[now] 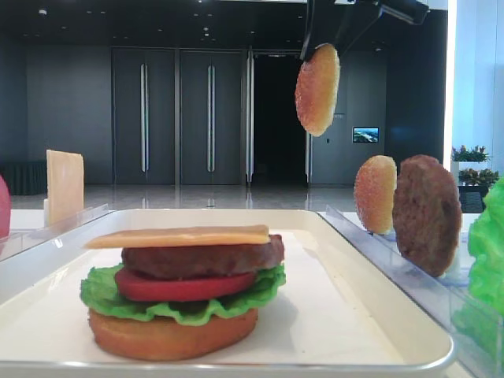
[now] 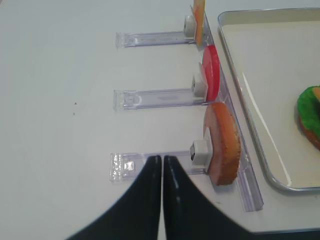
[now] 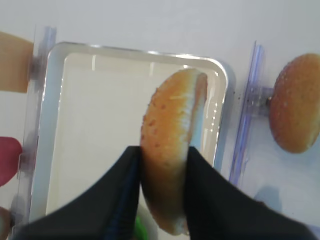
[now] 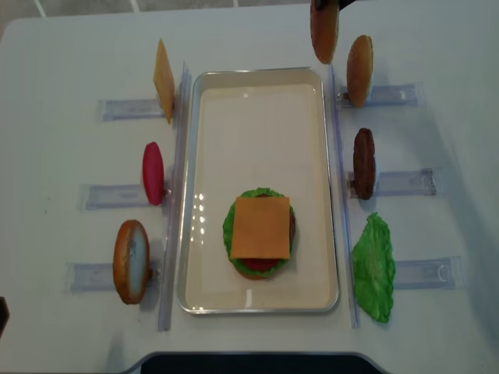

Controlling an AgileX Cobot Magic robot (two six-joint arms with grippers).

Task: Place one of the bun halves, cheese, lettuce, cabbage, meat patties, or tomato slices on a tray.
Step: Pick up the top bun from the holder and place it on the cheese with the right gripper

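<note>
My right gripper [image 3: 164, 152] is shut on a seeded bun top [image 3: 172, 145], held on edge. In the exterior view this bun [image 1: 317, 88] hangs high over the far right corner of the white tray [image 1: 236, 368]. On the tray's near half stands a stack [image 4: 261, 234]: bottom bun, lettuce, tomato, patty, and a cheese slice [image 1: 181, 235] on top. My left gripper [image 2: 162, 159] is shut and empty, left of the tray by a rack holding a bun half [image 2: 223, 145].
Clear racks flank the tray. The left side holds cheese [image 4: 164, 80], a tomato slice [image 4: 153, 173] and a bun half [image 4: 131, 261]. On the right are a second seeded bun [image 4: 359, 70], a meat patty [image 4: 363, 162] and a lettuce leaf [image 4: 373, 267].
</note>
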